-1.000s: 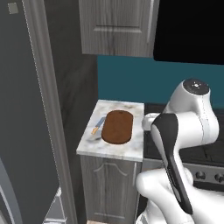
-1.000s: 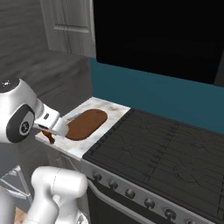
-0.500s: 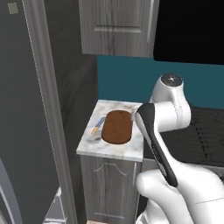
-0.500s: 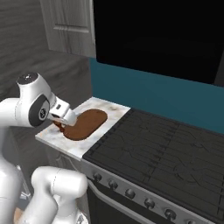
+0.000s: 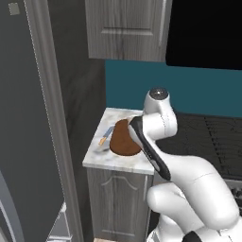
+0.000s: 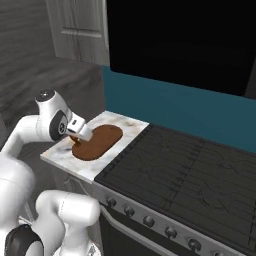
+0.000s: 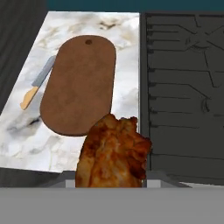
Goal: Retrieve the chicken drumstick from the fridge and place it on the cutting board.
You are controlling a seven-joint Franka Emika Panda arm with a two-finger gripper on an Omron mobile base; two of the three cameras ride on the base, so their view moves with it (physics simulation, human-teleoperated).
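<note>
Item 1, your gripper (image 6: 78, 137): one, jaws closed on the reddish-brown, lumpy chicken drumstick (image 7: 113, 153), which hangs at the near rounded end of the board, over its edge.

Item 2, flat dark-brown wooden cutting board (image 7: 80, 84), oblong with rounded ends: one. It lies ahead of the gripper and slightly to the left in the hand view, with its long axis running away from you. Judged: carry the drumstick forward along that axis before releasing.

Item 3, small knife with blue blade and orange handle (image 7: 37, 88): one, just beside the board's left edge.

Item 4, white marble countertop (image 7: 35, 142): one, carrying board and knife.

Item 5, black stovetop (image 7: 183, 92): one, to the right.
</note>
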